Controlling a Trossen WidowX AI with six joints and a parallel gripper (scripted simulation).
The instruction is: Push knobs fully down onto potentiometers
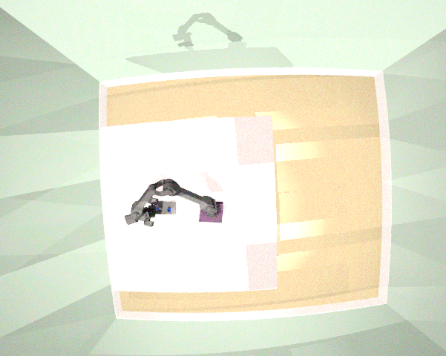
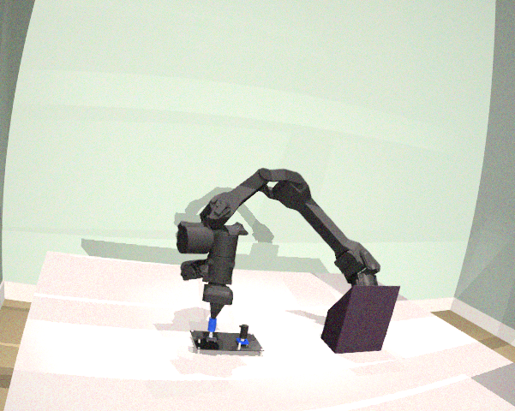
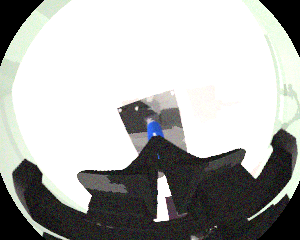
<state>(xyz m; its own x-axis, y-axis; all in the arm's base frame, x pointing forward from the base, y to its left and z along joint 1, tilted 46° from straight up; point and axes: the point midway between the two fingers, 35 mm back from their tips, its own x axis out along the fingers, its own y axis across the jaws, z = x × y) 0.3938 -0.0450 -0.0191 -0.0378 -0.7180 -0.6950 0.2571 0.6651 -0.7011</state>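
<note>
The circuit board point(image 2: 225, 345) point(image 1: 173, 204) point(image 3: 176, 134) stands on short legs on the table. A blue knob point(image 2: 212, 324) point(image 3: 154, 130) stands upright over a dark potentiometer on its left part in the exterior view, with pale shaft showing under the knob. A black knob point(image 2: 244, 330) stands over a blue potentiometer point(image 2: 242, 342) on its right part, with a small pale gap between them. My gripper point(image 2: 212, 317) point(image 3: 158, 139) is shut with nothing between the fingers. Its tips are at the top of the blue knob; contact cannot be told for certain. The black knob is hidden in the wrist view.
The arm's purple base block point(image 2: 368, 320) point(image 1: 205, 219) stands on the table to the right of the board. The arm arches from it over the board. The white table point(image 1: 199, 264) point(image 2: 116, 354) carries both, with wood floor beyond its edges.
</note>
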